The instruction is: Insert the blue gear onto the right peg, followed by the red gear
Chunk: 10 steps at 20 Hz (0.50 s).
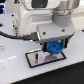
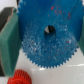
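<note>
We can read no text, label, brand, number or sign in either view; the wide bright-blue plastic toothed gear (image 2: 47, 35) shows only unreadable reddish flecks.

the gripper (image 1: 54, 48) and its blue gear (image 1: 54, 47) crowd the space over the black-framed plate (image 1: 37, 59); the white table (image 1: 15, 70) around the plate lies open.

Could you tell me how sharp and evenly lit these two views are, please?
Exterior view: soft and low in detail, white table nearly washed out. Wrist view: blue gear fills the frame, its teeth fairly crisp; red gear and frame edges blurred.
</note>
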Tool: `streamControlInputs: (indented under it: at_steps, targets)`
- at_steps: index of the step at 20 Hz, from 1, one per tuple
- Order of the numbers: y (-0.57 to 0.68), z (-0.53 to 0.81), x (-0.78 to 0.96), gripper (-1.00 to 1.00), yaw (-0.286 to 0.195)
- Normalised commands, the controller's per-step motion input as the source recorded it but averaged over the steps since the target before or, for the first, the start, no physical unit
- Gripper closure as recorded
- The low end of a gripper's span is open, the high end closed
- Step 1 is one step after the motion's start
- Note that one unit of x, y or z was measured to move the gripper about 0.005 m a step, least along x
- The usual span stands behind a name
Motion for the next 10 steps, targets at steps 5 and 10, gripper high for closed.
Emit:
streamControlInputs:
  at_steps: [5, 10]
  targets:
    - [-0.02, 0.13, 0.09, 1.0, 0.0]
    - [-0.05, 0.27, 0.08, 1.0, 0.0]
